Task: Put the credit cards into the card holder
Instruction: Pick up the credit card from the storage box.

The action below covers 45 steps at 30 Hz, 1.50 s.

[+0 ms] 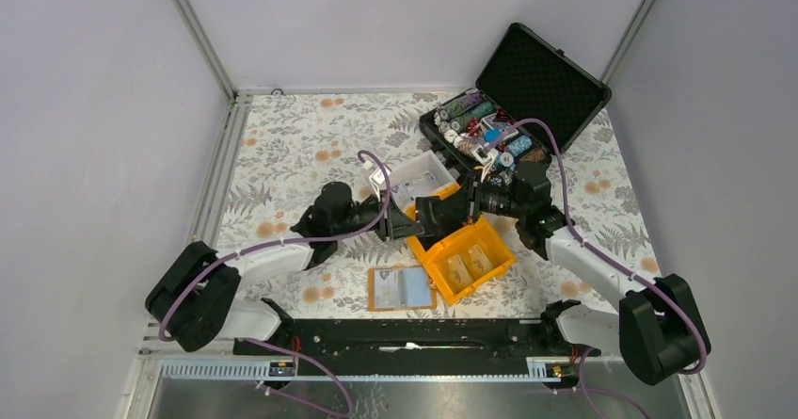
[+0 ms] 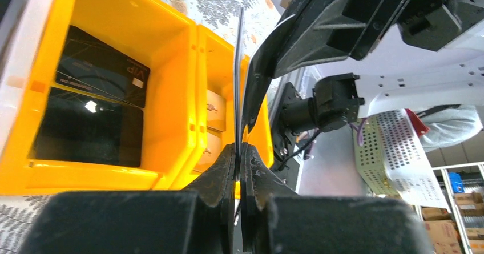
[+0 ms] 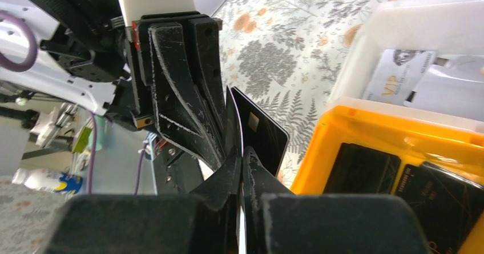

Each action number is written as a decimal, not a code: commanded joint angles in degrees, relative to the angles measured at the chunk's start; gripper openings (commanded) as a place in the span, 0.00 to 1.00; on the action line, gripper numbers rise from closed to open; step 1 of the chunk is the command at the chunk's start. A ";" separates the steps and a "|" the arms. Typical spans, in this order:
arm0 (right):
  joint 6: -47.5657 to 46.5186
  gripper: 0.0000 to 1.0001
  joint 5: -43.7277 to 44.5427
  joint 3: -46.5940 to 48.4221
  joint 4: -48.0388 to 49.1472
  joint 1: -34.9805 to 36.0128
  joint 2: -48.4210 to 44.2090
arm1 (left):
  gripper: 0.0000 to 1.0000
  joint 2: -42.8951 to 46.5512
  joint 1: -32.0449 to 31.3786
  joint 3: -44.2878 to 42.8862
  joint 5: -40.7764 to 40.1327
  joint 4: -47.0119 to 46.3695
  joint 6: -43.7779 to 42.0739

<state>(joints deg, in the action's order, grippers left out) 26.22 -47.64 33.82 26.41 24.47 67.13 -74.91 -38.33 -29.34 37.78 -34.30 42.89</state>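
1 credit card [image 3: 259,129], dark-faced with a small chip contact, thin and stiff, stands on edge. It is pinched at one end between the jaws of the left gripper [image 2: 239,151] and at the other between those of the right gripper [image 3: 241,157]. 2 more dark cards [image 2: 97,71], one marked VIP, lie flat in an orange box beneath the jaws. The card holder [image 1: 402,288], orange with pale blue-grey pockets, lies unfolded and flat on the near side of both jaws, apart from them.

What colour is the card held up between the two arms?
Black. The card shows best in the right wrist view.
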 commanded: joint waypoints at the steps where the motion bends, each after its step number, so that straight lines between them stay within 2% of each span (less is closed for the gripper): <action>1: -3.23 0.00 7.39 -1.22 4.22 0.76 -1.94 | 0.00 -2.94 0.09 -4.03 -4.85 -2.01 -4.70; 8: -7.15 0.00 9.78 -0.94 5.84 0.76 1.31 | 0.02 -8.90 0.10 -9.19 -8.39 0.82 -10.59; 13: -9.77 0.00 13.88 -3.31 5.33 0.76 0.87 | 0.20 -13.07 0.14 -11.14 -10.48 3.65 -14.24; 17: -10.66 0.00 17.83 -5.68 3.00 0.76 -2.35 | 0.45 -14.47 0.11 -11.94 -11.77 5.03 -15.55; 19: -10.73 0.00 19.48 -6.97 2.41 0.76 -4.57 | 0.50 -14.32 0.18 -12.17 -12.57 5.74 -16.27; 27: -11.03 0.00 23.92 -5.88 -3.64 0.76 -10.06 | 0.80 -8.37 0.10 -12.09 -16.36 10.18 -18.92; 30: -10.44 0.00 23.41 -4.86 -6.08 0.76 -11.47 | 0.87 -4.38 0.09 -11.07 -17.05 10.83 -19.08; 35: -5.93 0.00 14.68 -3.56 -7.12 0.76 -12.17 | 0.90 2.85 0.09 -8.89 -14.58 11.41 -15.79; 40: -0.39 0.00 10.28 -3.28 -10.97 1.00 -13.27 | 0.91 11.23 0.07 -2.72 -14.09 11.61 -8.95; 45: 6.15 0.00 5.02 -6.39 -7.01 4.05 -16.79 | 0.92 18.42 -0.08 4.44 -8.03 7.88 -0.56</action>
<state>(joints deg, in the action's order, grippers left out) 25.96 -36.27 28.32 16.16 25.80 53.45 -61.23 -38.35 -29.41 24.14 -21.96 34.28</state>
